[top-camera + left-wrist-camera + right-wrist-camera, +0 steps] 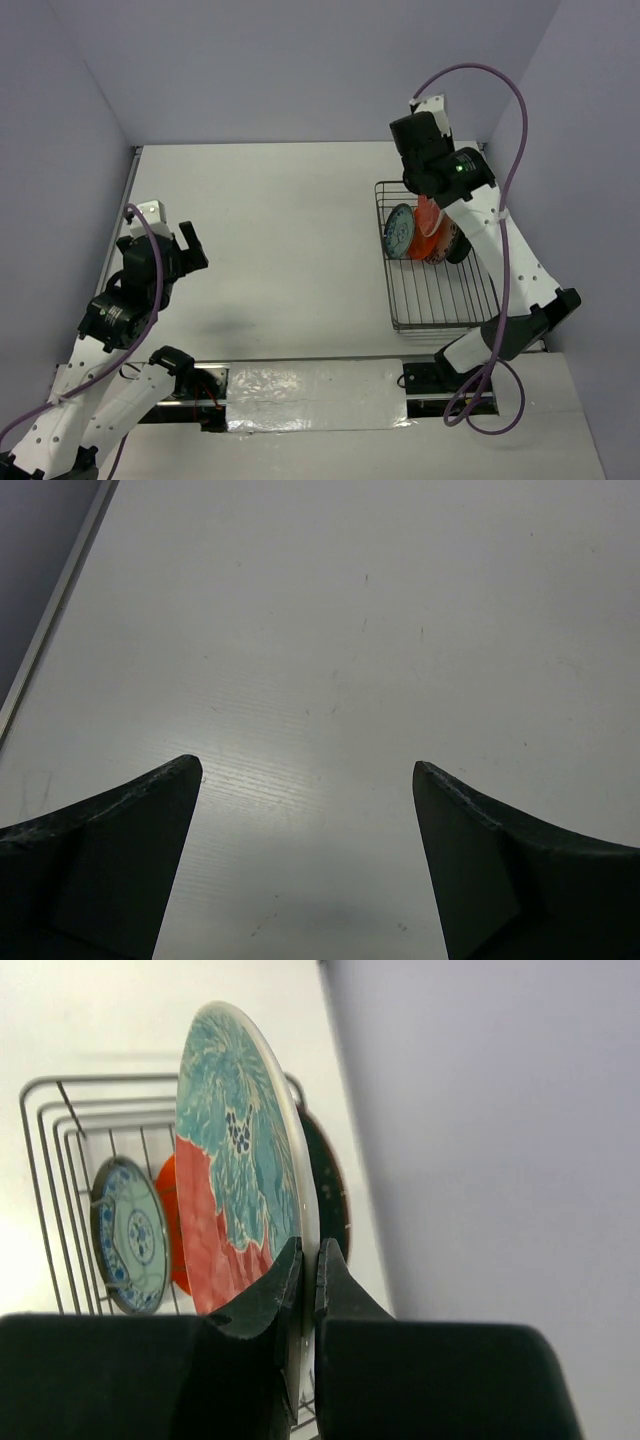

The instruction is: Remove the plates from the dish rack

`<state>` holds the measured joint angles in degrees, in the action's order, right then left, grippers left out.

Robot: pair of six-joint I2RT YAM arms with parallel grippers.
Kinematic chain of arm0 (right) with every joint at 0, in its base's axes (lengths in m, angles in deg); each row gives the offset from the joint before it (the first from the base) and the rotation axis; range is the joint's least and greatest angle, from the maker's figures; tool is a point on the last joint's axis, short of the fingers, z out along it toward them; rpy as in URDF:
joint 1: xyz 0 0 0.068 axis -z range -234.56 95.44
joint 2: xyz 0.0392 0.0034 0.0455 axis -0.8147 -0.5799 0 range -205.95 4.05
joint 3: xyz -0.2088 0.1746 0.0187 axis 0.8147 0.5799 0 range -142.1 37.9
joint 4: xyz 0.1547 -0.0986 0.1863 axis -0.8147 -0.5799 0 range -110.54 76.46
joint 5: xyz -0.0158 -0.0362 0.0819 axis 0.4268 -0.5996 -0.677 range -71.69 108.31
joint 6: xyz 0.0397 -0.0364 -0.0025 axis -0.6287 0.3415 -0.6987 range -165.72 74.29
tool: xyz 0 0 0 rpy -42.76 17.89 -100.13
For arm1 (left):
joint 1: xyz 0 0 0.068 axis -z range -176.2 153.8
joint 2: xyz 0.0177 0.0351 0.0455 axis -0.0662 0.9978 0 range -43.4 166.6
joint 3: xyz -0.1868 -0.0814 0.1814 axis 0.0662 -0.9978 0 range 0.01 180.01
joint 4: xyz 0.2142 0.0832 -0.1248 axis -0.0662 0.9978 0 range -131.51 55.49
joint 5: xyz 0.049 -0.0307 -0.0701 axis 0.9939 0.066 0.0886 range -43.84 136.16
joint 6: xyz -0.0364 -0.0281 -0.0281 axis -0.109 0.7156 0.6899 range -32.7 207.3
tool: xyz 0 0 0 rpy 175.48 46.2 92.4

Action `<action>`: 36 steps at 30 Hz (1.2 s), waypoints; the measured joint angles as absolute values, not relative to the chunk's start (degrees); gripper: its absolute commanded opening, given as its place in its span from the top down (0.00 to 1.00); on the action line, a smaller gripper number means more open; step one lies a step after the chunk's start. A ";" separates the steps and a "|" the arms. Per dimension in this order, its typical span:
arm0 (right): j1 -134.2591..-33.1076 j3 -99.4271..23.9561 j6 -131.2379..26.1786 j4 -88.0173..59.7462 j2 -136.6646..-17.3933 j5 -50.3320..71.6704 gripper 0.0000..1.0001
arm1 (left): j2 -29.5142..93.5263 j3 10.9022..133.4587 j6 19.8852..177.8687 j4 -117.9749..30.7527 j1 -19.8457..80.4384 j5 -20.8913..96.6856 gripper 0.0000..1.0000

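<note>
The dish rack [440, 295] stands at the right of the table; its wires also show in the right wrist view [55, 1120]. My right gripper [305, 1250] is shut on the rim of the large red-and-teal plate [235, 1170], held upright over the rack's far end. In the top view this gripper [428, 195] sits above the plates. A small blue-white patterned plate [399, 231] [128, 1235], an orange plate [167, 1230] and a dark teal plate [325, 1175] stand in the rack. My left gripper [178, 243] [308, 768] is open and empty over bare table at the left.
Grey walls close in the table on the left, back and right; the right wall is close beside the rack. A silver taped strip [310, 385] runs along the table's near edge between the arm bases.
</note>
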<state>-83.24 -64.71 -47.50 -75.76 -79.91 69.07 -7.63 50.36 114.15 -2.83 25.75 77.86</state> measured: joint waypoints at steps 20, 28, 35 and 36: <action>-93.43 -49.19 -54.36 -64.15 -55.72 11.28 1.00 | -1.66 57.44 120.51 -25.37 25.86 26.45 0.00; -93.41 -44.58 -59.78 -50.90 -55.65 -2.29 1.00 | -0.92 55.28 120.57 -25.83 25.86 20.88 0.03; -93.34 -42.17 -62.32 -43.76 -56.24 -2.64 0.96 | -0.22 54.49 120.64 -26.37 25.93 16.55 0.97; -92.86 -41.74 -61.94 -43.56 -56.52 -1.77 0.78 | 0.00 54.25 121.36 -26.31 25.75 14.96 1.00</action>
<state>-92.86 -41.74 -61.94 -43.56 -56.52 -1.77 0.00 54.25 121.36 -26.31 25.75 14.96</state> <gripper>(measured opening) 0.073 0.252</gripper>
